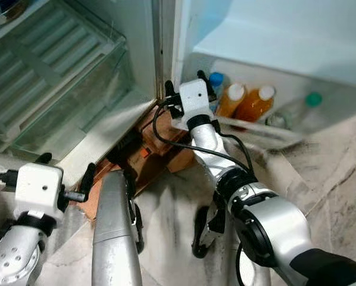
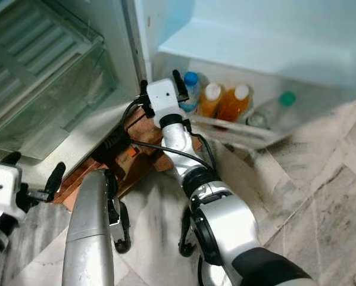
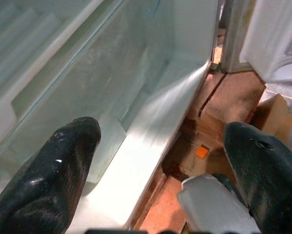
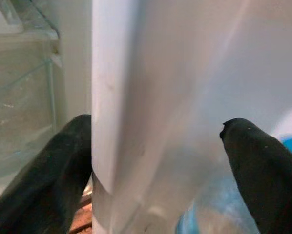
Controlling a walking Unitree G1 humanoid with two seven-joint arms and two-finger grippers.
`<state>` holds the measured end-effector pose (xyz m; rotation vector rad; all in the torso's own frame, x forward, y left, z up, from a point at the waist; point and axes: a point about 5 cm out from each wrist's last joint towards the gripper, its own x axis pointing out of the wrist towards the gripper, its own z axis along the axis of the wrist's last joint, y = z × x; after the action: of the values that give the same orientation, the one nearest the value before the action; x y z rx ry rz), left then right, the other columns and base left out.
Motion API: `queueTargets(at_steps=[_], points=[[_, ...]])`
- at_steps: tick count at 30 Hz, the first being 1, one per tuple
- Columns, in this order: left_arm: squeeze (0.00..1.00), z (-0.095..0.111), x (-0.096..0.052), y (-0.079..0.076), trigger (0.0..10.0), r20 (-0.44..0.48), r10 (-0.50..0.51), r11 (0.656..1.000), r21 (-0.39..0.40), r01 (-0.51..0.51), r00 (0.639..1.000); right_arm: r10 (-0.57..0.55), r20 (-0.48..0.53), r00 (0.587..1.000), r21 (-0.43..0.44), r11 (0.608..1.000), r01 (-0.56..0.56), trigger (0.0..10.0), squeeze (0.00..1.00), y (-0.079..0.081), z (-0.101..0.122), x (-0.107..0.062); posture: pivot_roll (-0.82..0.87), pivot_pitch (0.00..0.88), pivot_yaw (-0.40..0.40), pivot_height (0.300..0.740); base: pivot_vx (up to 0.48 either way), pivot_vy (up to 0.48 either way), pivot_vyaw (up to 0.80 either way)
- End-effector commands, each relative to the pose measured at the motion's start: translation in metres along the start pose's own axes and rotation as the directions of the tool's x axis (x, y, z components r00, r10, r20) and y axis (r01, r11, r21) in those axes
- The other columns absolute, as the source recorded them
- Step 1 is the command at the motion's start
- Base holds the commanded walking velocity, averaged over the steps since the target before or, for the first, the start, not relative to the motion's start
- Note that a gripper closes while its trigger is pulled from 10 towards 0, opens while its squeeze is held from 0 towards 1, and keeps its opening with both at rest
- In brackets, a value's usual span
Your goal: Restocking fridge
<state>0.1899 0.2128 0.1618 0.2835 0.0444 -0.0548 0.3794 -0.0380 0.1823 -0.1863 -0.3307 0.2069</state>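
Silver forearms fill the bottom of the head views, and the right arm reaches forward so that its right gripper sits at the lower edge of the open fridge door; in the right wrist view its two black fingers stand apart, one on each side of the door's white edge, not pressed against it. Just behind that gripper, the door's bottom shelf holds a row of bottles: a blue-capped bottle nearest the gripper, two orange bottles with white caps next to it, and a clear bottle with a green cap lying tilted at the far end. To the left of the door is the fridge body, with a clear drawer and ribbed shelves above it. The left gripper hovers low in front of the fridge's bottom sill, its fingers wide apart and holding nothing. Under the fridge, brown cardboard pieces with a small orange tag show between the two arms. Marbled floor tiles spread out to the right.
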Motion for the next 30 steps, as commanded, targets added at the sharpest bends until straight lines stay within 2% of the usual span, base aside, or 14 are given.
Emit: queueTargets(at_steps=[1, 2, 3, 5, 6, 9, 13, 16, 18, 20, 22, 23, 28, 30], points=[[0.0, -0.01, -0.001, -0.002, 10.0, -0.042, 0.001, 1.0, -0.002, -0.001, 0.999, -0.003, -0.005, 1.0, 0.049, 0.999, 0.003, 10.0, 1.0, -0.001, -0.004, -0.005, 0.3, 0.396, -0.076, 0.543, 0.0, 0.0, 0.0], [0.0, -0.011, 0.002, -0.003, 10.0, -0.041, 0.001, 1.0, -0.004, -0.001, 0.999, 0.01, 0.004, 1.0, 0.06, 0.998, -0.01, 10.0, 1.0, -0.002, -0.003, -0.004, 0.28, 0.37, -0.081, 0.543, 0.0, 0.0, 0.0], [0.0, -0.013, 0.007, -0.006, 10.0, -0.032, -0.005, 1.0, -0.015, 0.004, 0.999, 0.044, 0.029, 0.999, 0.085, 0.995, -0.046, 10.0, 0.0, -0.001, -0.001, -0.005, 0.26, 0.347, -0.085, 0.543, 0.0, 0.0, 0.0], [0.0, -0.017, 0.017, -0.009, 10.0, -0.031, -0.008, 1.0, -0.03, 0.007, 0.999, 0.054, 0.024, 0.998, 0.129, 0.99, -0.056, 10.0, 0.0, -0.003, -0.004, -0.009, 0.24, 0.317, -0.088, 0.543, 0.0, 0.0, 0.0], [0.0, -0.017, 0.017, -0.009, 10.0, -0.031, -0.008, 1.0, -0.03, 0.007, 0.999, 0.054, 0.024, 0.998, 0.129, 0.99, -0.056, 10.0, 0.0, -0.003, -0.004, -0.009, 0.24, 0.317, -0.088, 0.543, 0.0, 0.0, 0.0], [0.0, -0.021, 0.033, -0.016, 10.0, -0.018, -0.023, 0.998, -0.055, 0.022, 1.0, 0.093, 0.003, 0.996, 0.128, 0.987, -0.093, 10.0, 0.0, -0.006, -0.013, -0.016, 0.2, 0.249, -0.09, 0.543, 0.0, 0.0, 0.0], [0.0, -0.022, 0.045, -0.023, 10.0, 0.022, -0.041, 0.996, -0.076, 0.043, 0.999, 0.191, 0.09, 0.977, 0.094, 0.975, -0.2, 10.0, 0.0, -0.011, -0.013, -0.043, 0.15, 0.172, -0.082, 0.543, 0.0, 0.0, 0.0], [0.0, -0.024, 0.058, -0.026, 10.0, 0.039, -0.044, 0.996, -0.08, 0.047, 0.998, 0.226, 0.047, 0.973, 0.105, 0.967, -0.23, 10.0, 0.0, -0.014, -0.02, -0.052, 0.13, 0.123, -0.083, 0.543, 0.0, 0.0, 0.0], [0.0, -0.025, 0.061, -0.028, 10.0, 0.051, -0.045, 0.995, -0.081, 0.05, 0.998, 0.228, 0.071, 0.971, 0.107, 0.966, -0.234, 10.0, 0.0, -0.017, -0.018, -0.062, 0.12, 0.095, -0.085, 0.543, 0.0, 0.0, 0.0], [0.0, -0.026, 0.069, -0.03, 10.0, 0.064, -0.042, 0.995, -0.087, 0.048, 0.997, 0.2, 0.106, 0.974, 0.093, 0.973, -0.21, 10.0, 0.0, -0.02, -0.014, -0.072, 0.12, 0.033, -0.088, 0.543, 0.0, 0.0, -0.22], [0.0, -0.028, 0.074, -0.031, 10.0, 0.07, -0.038, 0.995, -0.089, 0.044, 0.997, 0.168, 0.097, 0.981, 0.1, 0.979, -0.178, 10.0, 0.0, -0.023, -0.013, -0.075, 0.11, 0.011, -0.085, 0.547, 0.0, 0.0, -0.43], [0.0, -0.029, 0.075, -0.03, 10.0, 0.082, -0.029, 0.995, -0.092, 0.037, 0.996, 0.114, 0.077, 0.991, 0.106, 0.987, -0.122, 10.0, 0.0, -0.029, -0.013, -0.085, 0.11, 0.0, -0.077, 0.556, 0.0, 0.0, 0.0], [0.0, -0.032, 0.081, -0.027, 10.0, 0.088, -0.02, 0.995, -0.093, 0.028, 0.996, 0.019, 0.009, 1.0, 0.12, 0.993, -0.02, 10.0, 0.0, -0.044, -0.024, -0.097, 0.1, 0.0, -0.055, 0.579, 0.0, 0.0, 0.0], [0.0, -0.034, 0.084, -0.025, 10.0, 0.096, -0.022, 0.996, -0.081, 0.029, 0.995, -0.03, -0.031, 0.999, 0.137, 0.99, 0.034, 10.0, 0.0, -0.056, -0.029, -0.103, 0.1, 0.0, -0.046, 0.593, 0.0, 0.0, 0.0]])
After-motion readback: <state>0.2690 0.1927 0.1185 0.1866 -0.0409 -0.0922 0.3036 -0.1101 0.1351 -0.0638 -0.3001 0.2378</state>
